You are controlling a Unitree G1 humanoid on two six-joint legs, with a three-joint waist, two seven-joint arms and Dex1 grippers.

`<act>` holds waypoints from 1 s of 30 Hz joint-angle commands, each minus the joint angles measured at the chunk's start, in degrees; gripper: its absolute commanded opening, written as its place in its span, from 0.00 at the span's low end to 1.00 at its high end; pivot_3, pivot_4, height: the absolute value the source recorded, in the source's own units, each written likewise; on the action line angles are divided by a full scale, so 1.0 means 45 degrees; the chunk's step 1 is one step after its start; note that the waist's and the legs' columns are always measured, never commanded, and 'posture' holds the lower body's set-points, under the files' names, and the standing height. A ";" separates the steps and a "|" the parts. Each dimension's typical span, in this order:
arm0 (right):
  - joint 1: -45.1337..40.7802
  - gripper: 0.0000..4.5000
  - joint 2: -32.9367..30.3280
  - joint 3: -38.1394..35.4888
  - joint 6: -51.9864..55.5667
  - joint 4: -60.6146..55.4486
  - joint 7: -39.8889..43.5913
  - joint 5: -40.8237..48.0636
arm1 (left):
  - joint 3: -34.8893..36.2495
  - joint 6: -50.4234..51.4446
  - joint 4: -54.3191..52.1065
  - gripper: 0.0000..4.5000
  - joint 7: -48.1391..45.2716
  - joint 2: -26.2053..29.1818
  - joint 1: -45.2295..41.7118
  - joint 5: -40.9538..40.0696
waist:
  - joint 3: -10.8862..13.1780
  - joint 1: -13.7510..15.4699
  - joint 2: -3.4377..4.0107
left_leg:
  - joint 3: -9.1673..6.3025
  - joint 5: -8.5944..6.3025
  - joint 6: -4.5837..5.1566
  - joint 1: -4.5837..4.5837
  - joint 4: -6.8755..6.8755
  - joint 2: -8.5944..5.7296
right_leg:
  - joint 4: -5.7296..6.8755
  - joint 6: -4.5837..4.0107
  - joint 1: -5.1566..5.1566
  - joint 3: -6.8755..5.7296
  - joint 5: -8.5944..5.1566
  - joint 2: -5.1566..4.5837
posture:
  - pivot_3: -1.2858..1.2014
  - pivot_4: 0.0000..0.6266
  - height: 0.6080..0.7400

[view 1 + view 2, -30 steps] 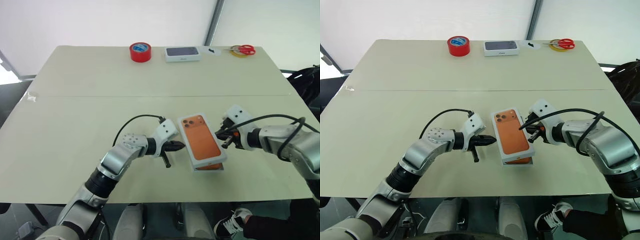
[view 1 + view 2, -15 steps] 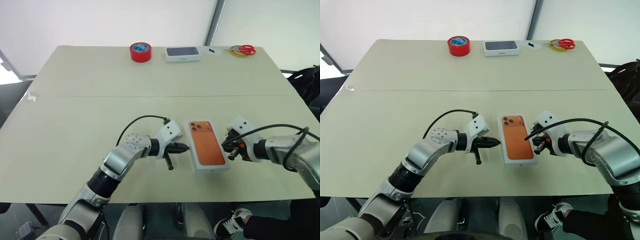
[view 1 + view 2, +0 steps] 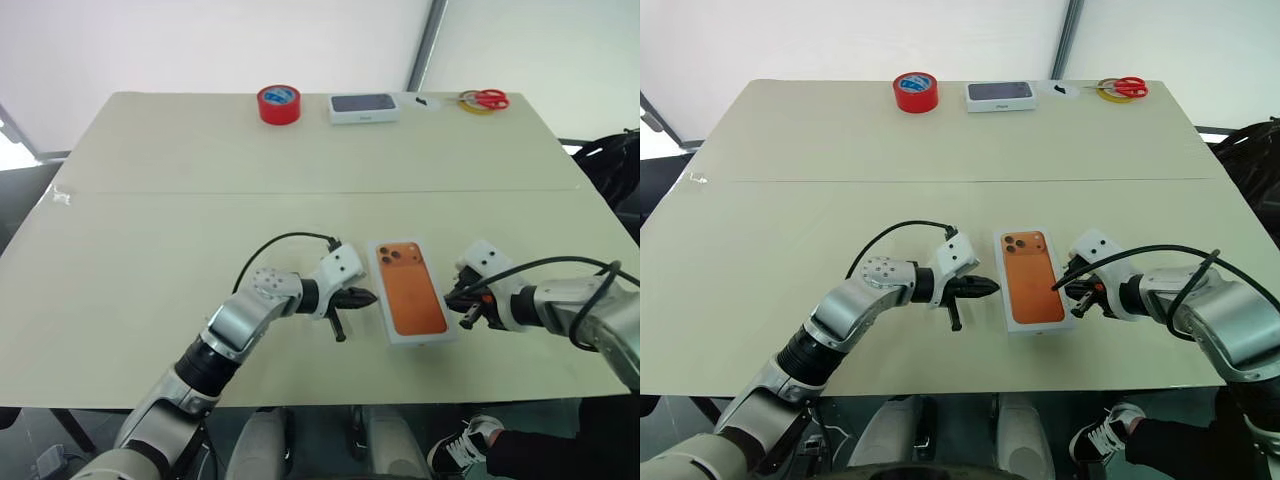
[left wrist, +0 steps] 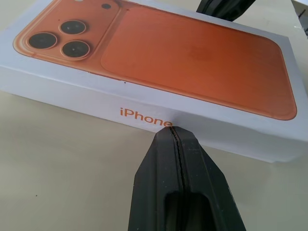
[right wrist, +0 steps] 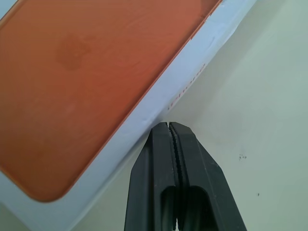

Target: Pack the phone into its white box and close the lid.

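The lid, white with an orange phone picture printed on top and "iPhone" lettering on its side, lies flat and square near the table's front edge. It covers the white box, and the phone is hidden. My left gripper is shut, its tip touching the lid's left long side at the lettering. My right gripper is also shut, its tip right at the opposite long side. Neither holds anything.
Along the far edge of the table stand a red tape roll, a sealed white box with a dark top and red-handled scissors on a yellow ring. A seam crosses the table's middle.
The lid was skewed over the box with an orange edge showing beneath; now it sits straight and level. My right gripper drew back toward the near right. The left gripper stayed put.
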 commanded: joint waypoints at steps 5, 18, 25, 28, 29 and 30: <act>0.0366 0.01 -0.0839 -0.1912 -0.1303 -0.0297 0.1488 0.0111 | 0.1986 0.0239 -0.0302 0.00 0.0384 -0.0357 -0.0541 -0.1051 | 0.0000 0.0008 -0.0001 | 0.0001 0.0000 0.0000 0.0004 0.0000 0.0000 | 0.0001 0.0008 0.0003 0.0000 0.0004 0.0001 | 0.52 0.24 0.94; 0.2083 0.01 0.0021 -0.1092 -0.0972 -0.2101 0.0998 -0.0014 | 0.0230 0.0311 0.1145 0.00 0.1126 -0.1418 -0.1254 0.0200 | -0.0010 -0.0002 -0.0010 | -0.0008 0.0000 0.0000 0.0035 0.0006 -0.0003 | -0.0002 0.0002 0.0044 -0.0003 -0.0002 0.0006 | 0.52 0.24 0.94; 0.0719 0.01 0.0732 -0.2185 -0.1582 -0.1341 0.0725 0.0162 | 0.2376 0.0759 0.0504 0.00 0.1453 -0.0610 -0.0979 -0.0610 | -0.0011 -0.0034 -0.0009 | -0.0007 0.0000 0.0000 0.0036 0.0006 0.0000 | 0.0002 0.0000 0.0039 -0.0003 -0.0002 0.0009 | 0.52 0.24 0.94; -0.0025 0.01 0.1578 -0.2731 -0.2520 -0.0421 0.0409 0.0011 | 0.4065 0.1189 -0.0118 0.00 0.1730 0.0129 -0.0699 -0.1235 | -0.0010 -0.0028 -0.0010 | -0.0010 0.0000 0.0000 0.0030 0.0001 0.0007 | 0.0010 0.0023 0.0026 -0.0005 0.0011 0.0017 | 0.52 0.24 0.94; -0.0224 0.01 0.1822 -0.2786 -0.2848 -0.0142 0.0281 -0.0149 | 0.4522 0.1224 -0.0387 0.00 0.1764 0.0474 -0.0531 -0.1341 | -0.0010 -0.0036 -0.0009 | -0.0011 0.0000 0.0000 0.0030 0.0000 0.0007 | 0.0011 0.0039 0.0026 -0.0006 0.0020 0.0020 | 0.52 0.24 0.94; -0.0388 0.01 0.2008 -0.2783 -0.3181 0.0121 0.0188 -0.0338 | 0.4893 0.1209 -0.0639 0.00 0.1784 0.0814 -0.0343 -0.1403 | -0.0010 -0.0020 -0.0005 | -0.0011 0.0000 0.0000 0.0030 -0.0001 0.0007 | 0.0010 0.0043 0.0026 -0.0006 0.0023 0.0019 | 0.52 0.24 0.94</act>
